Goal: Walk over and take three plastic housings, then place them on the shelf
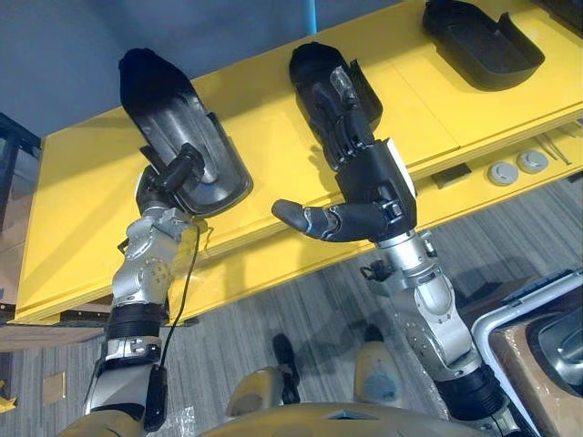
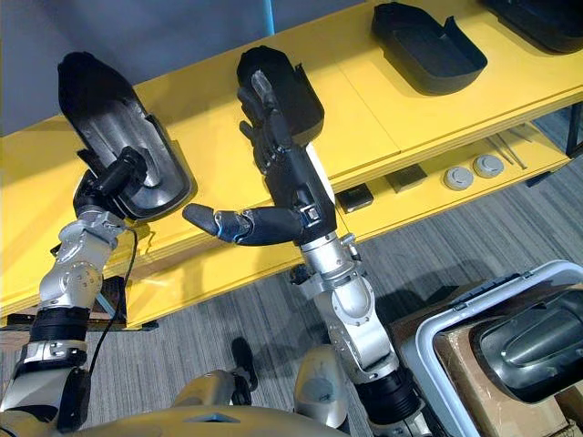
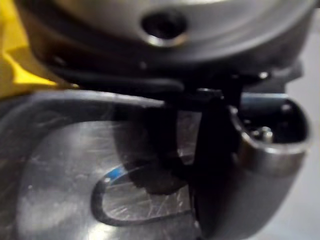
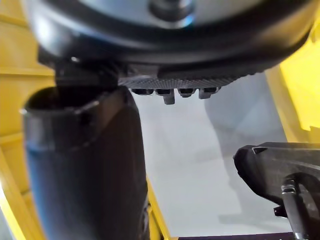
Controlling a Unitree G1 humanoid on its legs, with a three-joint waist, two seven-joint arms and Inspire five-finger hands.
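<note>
Four black plastic housings are at the yellow shelf [image 1: 273, 137]. My left hand [image 1: 173, 177] is shut on the near rim of the left housing [image 1: 168, 109], which it holds above the shelf top; in the left wrist view my thumb [image 3: 260, 165] hooks over the rim of that housing [image 3: 60, 165]. My right hand [image 1: 364, 182] is open, its fingers straight over the middle housing [image 1: 305, 64] and its thumb sticking out sideways; I cannot tell whether it touches. The other two housings lie apart at the far right.
A lower ledge of the shelf holds two grey discs [image 1: 515, 168] and small dark blocks [image 2: 353, 198]. A white-rimmed crate [image 2: 428, 337] at the lower right holds another dark housing [image 2: 533, 337]. A grey wall stands behind the shelf.
</note>
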